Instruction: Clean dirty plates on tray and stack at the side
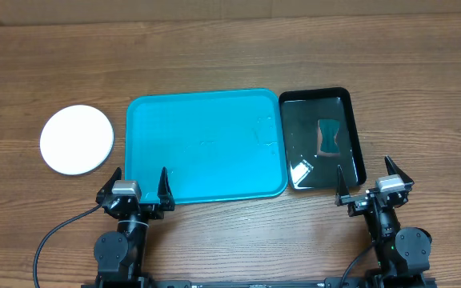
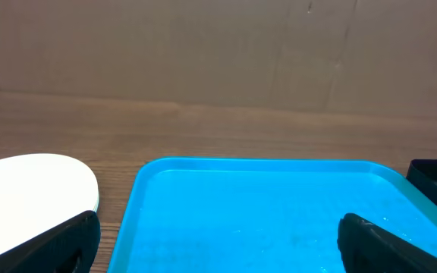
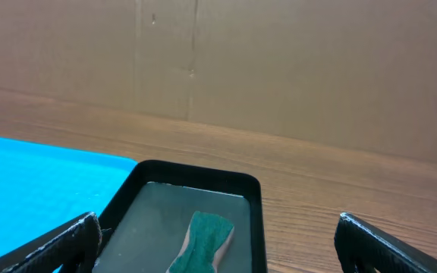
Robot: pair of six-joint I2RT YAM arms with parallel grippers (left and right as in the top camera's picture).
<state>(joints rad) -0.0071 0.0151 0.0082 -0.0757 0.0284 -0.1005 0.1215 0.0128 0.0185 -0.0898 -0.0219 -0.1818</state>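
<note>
Plate (image 1: 76,139), round, white, lies beside turquoise tray (image 1: 206,148).

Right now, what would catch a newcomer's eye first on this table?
The big turquoise tray sits mid-table with no plates on it. A white plate lies on the wood to its left, and the glossy black tray on its right holds a green sponge.

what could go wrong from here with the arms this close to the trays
1. The right gripper sits open just off the black tray, which seems to hold liquid and a sponge; a careless advance could slosh it.
2. The left gripper hangs open over the turquoise tray's near left corner; driving forward might shove the tray.
</note>
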